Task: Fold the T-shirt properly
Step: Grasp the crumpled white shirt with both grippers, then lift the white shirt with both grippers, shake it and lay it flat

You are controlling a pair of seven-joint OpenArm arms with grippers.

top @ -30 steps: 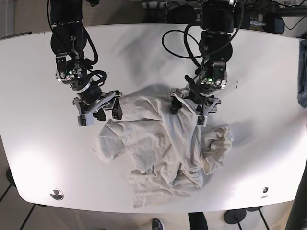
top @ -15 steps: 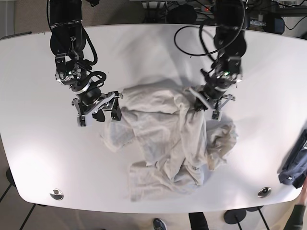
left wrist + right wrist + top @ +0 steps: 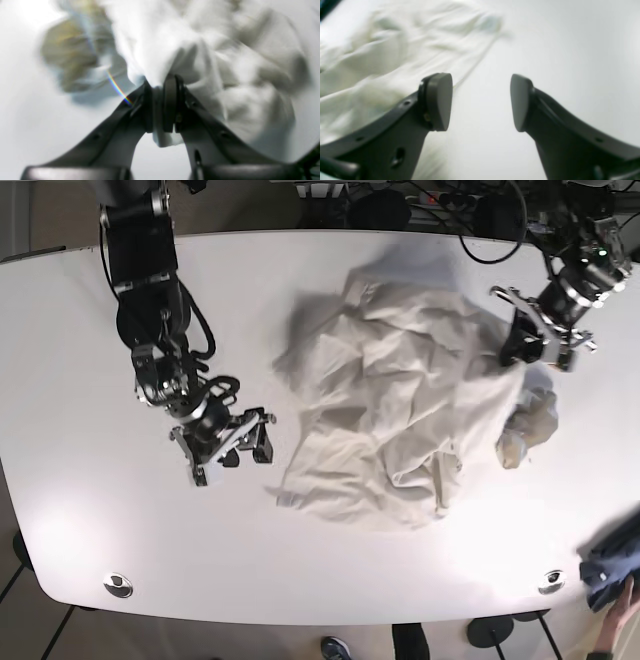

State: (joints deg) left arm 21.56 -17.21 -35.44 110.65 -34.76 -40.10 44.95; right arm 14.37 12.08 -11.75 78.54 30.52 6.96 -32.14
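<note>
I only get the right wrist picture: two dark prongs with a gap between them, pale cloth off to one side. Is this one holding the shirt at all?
Observer: No. The right end effector is open over bare table, beside the shirt but apart from it.
Operator: So who has the shirt?
Observer: The left end effector is shut on a pinch of cloth; a bit sticks out below its fingers.
Operator: Where is that arm?
Observer: At the table's far corner in the base view, with the shirt stretched toward it.
Operator: Is it folded yet?
Observer: No, it lies crumpled and wrinkled.
</note>
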